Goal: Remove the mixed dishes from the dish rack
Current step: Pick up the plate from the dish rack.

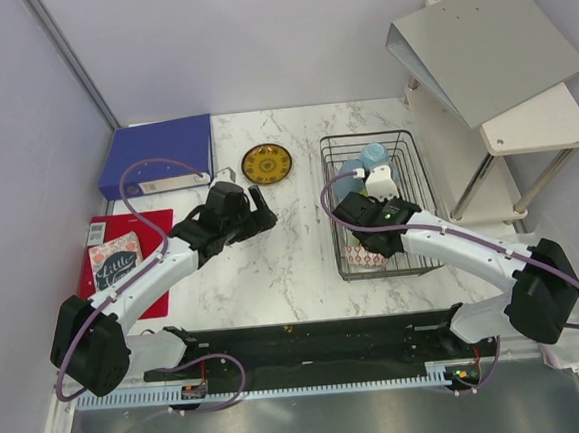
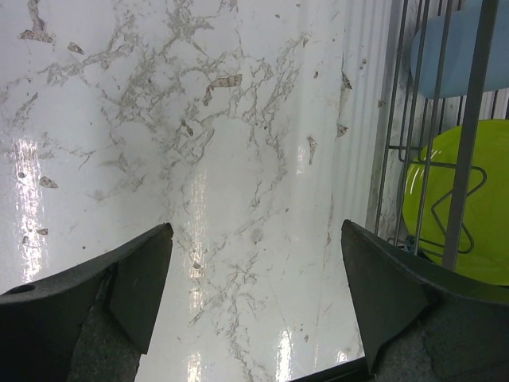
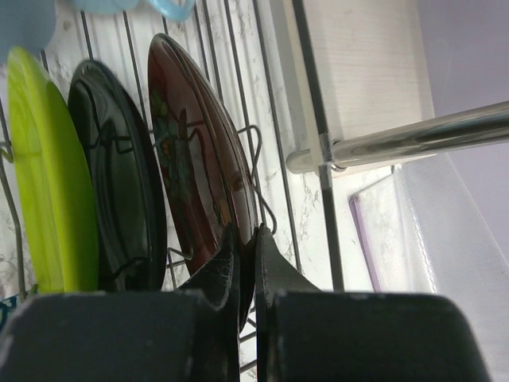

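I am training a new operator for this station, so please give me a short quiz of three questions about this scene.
1. True or false: the left pincer holds a dish.
2. Which plate in the dish rack does the right pincer grip? A) lime green B) black C) brown patterned plate
3. Which dish lies on the table outside the rack?

Key: 1 false, it is open and empty. 2 C. 3 the yellow patterned plate.

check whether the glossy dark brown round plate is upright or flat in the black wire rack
Upright: the dark brown plate stands on edge in the rack beside the black plate, right gripper pinching its rim.
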Tool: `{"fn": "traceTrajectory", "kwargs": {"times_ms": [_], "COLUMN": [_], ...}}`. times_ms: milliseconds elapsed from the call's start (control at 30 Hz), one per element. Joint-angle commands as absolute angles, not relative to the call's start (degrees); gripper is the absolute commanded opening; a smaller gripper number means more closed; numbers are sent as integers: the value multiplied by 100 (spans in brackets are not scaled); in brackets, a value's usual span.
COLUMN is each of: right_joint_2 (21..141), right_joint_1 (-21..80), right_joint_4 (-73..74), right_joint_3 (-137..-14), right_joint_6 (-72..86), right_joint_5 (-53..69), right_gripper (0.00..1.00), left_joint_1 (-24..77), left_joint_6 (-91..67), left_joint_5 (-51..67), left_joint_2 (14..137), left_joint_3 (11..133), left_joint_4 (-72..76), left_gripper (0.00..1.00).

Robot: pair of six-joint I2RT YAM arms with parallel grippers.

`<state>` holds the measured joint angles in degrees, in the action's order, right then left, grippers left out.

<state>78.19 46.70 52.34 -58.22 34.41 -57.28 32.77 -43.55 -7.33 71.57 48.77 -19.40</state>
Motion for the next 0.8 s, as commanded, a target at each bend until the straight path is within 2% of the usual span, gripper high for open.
{"fn": "traceTrajectory", "kwargs": {"times_ms": [0, 200, 300, 467, 767], "right_joint_2": [7401, 7207, 6979, 6048, 5432], "right_joint_1": [4729, 4807, 4825, 4816, 4816], "right_joint_4": [5571, 6090, 6022, 4862, 3148], "right_joint_3": [-6546, -7267, -7636, -7418, -6645], "right_joint_6": [3481, 3393, 3244, 2944, 3199], "right_joint_5": [-6293, -6372, -5987, -4380, -2805], "right_gripper": [0, 0, 0, 0, 0], "left_joint_1": [3313, 3322, 3322, 3305, 3305], "left_joint_6": [-4333, -4324, -4394, -4622, -4887], "left_joint_5": [-800, -844, -966, -1011, -203], "left_joint_2": [7189, 7207, 7189, 7041, 6425], "left_joint_3": [4904, 4948, 4992, 5062, 5018], "left_joint_4": [-1767, -1767, -1819, -1872, -1161], "left_gripper": [93, 93, 93, 96, 97]}}
